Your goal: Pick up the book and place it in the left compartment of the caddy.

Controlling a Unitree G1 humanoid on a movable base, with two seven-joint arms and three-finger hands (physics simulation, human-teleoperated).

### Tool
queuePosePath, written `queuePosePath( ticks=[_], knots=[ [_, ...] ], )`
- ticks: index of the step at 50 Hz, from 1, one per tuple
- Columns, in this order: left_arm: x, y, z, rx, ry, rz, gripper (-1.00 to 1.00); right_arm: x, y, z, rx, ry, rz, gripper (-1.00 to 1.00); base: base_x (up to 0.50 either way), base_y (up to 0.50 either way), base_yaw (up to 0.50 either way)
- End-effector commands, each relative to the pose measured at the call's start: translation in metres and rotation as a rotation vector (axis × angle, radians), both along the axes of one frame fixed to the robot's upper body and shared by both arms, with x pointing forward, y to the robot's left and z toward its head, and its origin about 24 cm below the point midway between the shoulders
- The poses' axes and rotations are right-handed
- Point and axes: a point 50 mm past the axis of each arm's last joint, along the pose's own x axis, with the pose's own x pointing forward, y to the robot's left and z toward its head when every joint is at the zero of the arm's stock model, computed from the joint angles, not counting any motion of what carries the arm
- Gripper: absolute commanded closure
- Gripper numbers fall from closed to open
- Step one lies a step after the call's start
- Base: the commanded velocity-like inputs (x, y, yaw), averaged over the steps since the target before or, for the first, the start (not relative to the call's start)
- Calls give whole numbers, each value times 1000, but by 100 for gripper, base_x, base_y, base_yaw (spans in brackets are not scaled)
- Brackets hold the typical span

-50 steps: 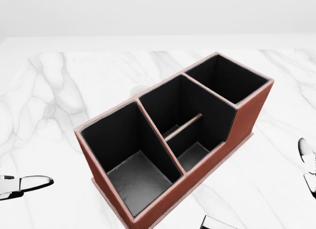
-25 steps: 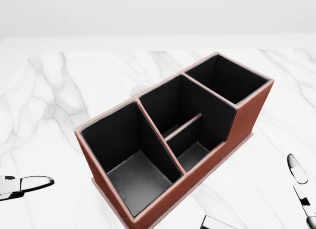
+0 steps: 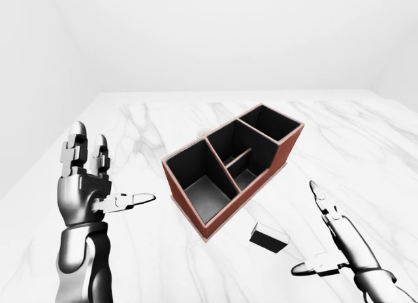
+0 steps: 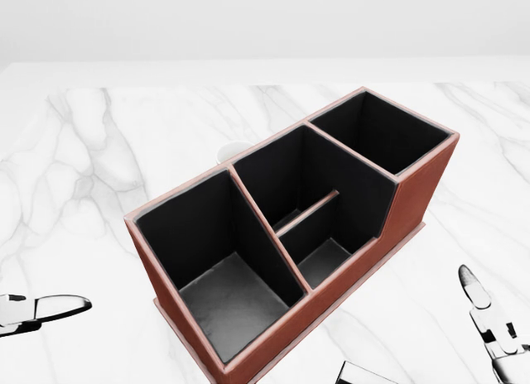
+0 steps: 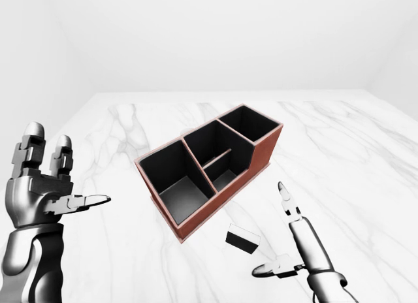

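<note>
Right hand hangs splayed and empty just right of the book standing upright below the caddy, far nearer than the spread-fingered, empty left hand

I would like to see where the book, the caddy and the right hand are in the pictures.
book (image 3: 268, 238): left-eye view, on its dark side face.
caddy (image 3: 290, 141): left-eye view, on its red outer wall at the right.
right hand (image 3: 345, 241): left-eye view, on the middle of the hand, fingers spread.
</note>
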Motion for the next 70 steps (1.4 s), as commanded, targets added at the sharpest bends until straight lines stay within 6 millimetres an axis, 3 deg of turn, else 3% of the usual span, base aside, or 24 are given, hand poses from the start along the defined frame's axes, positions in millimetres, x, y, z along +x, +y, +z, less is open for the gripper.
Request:
queuePosePath(
  ticks=[1,31,70],
  knots=[
    [0,1,1,-2,-3,4,-100,7,1,-6,3,19,41,-100,0,0,0],
    [-1,1,1,0,-6,4,-100,14,-3,0,-88,27,51,-100,0,0,0],
    [-1,2,2,-1,-7,6,-100,23,-8,-32,-3,128,78,-100,0,0,0]
  ],
)
